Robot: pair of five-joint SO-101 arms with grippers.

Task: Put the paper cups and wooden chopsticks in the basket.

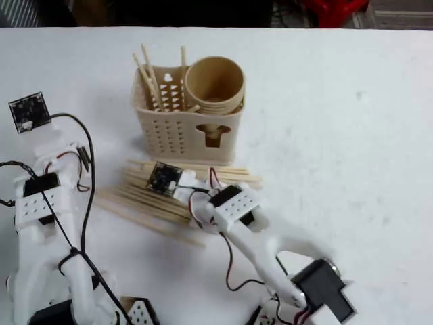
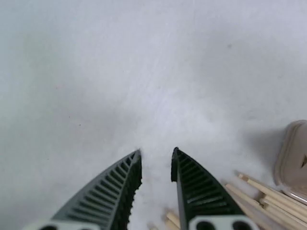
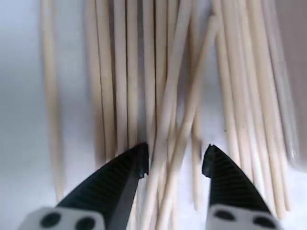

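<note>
— Right hand (image 3: 175,152) is spread wide, low over the loose wooden chopsticks (image 1: 145,196), with a few sticks running between its fingers.
— Left hand (image 2: 156,160) is narrowly open, gripping nothing, above the white table (image 1: 338,135).
— Behind the pile, the basket (image 1: 179,135) holds stacked paper cups (image 1: 215,84) and a few standing sticks.
— Past the table's far edge, a dark room (image 1: 203,10).

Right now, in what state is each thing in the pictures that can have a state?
Beige perforated plastic basket: upright, partly filled.
Stacked tan paper cups: nested, upright inside the basket.
Few thin wooden chopsticks: standing in the basket, leaning.
Pile of loose wooden chopsticks: lying flat on the white table.
Left tool: open, empty.
Right tool: open, over the pile.
</note>
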